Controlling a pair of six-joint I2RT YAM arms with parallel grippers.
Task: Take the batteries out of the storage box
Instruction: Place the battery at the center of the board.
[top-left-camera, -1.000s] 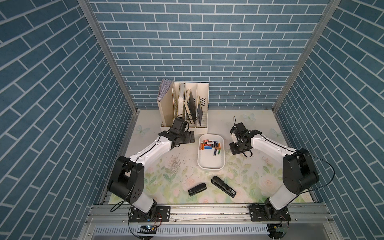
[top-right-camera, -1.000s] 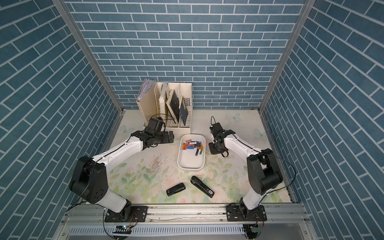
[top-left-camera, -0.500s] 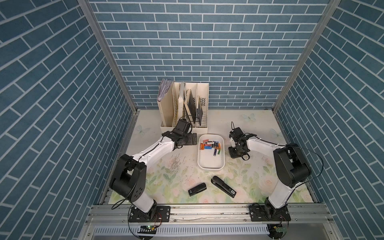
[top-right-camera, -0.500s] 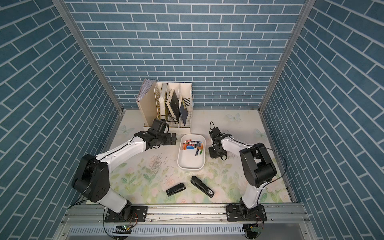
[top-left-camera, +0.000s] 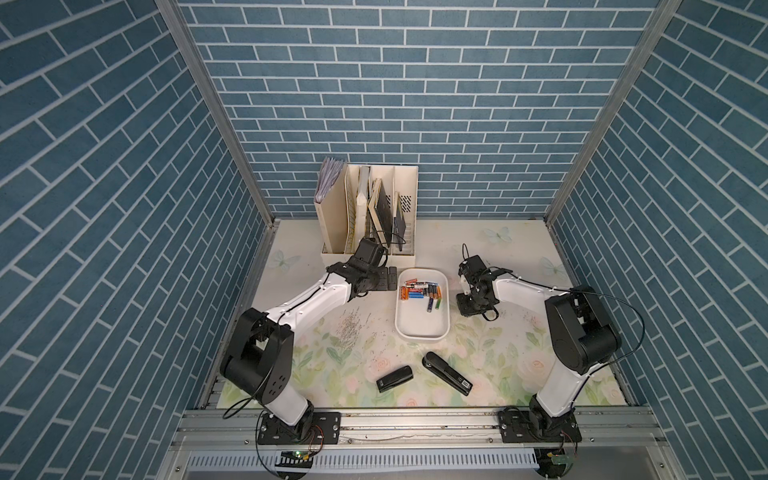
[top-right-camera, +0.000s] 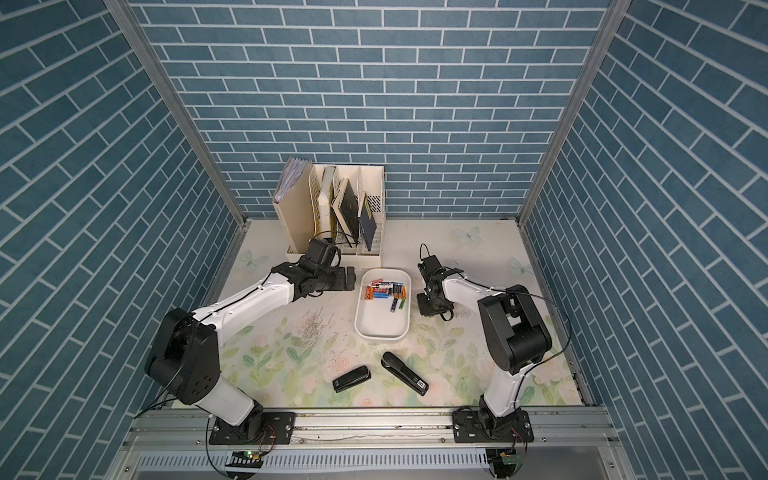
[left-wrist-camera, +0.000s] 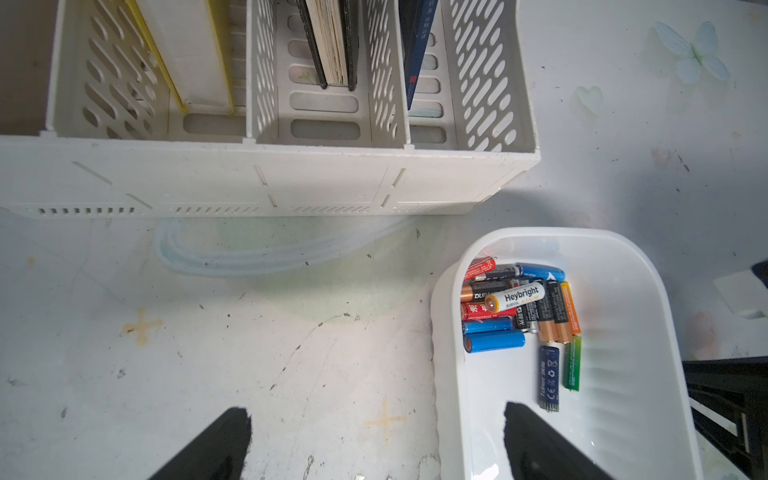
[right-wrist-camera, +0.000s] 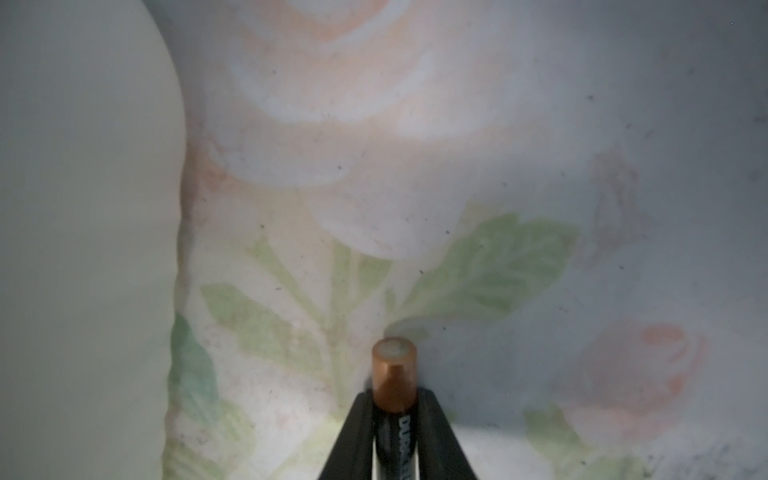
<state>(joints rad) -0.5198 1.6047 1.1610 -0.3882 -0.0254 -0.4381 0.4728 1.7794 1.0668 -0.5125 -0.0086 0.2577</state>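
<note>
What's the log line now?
right pincer: holds Duracell battery outside storage box | left pincer: open at box rim | other batteries: in box

2 white arms (top-left-camera: 311, 297) w/ blk joints (top-left-camera: 582, 336)

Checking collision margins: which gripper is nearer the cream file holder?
Left. The left gripper is open just in front of the file holder, beside the storage box. The right gripper, shut on a battery, is past the box's opposite side.
</note>
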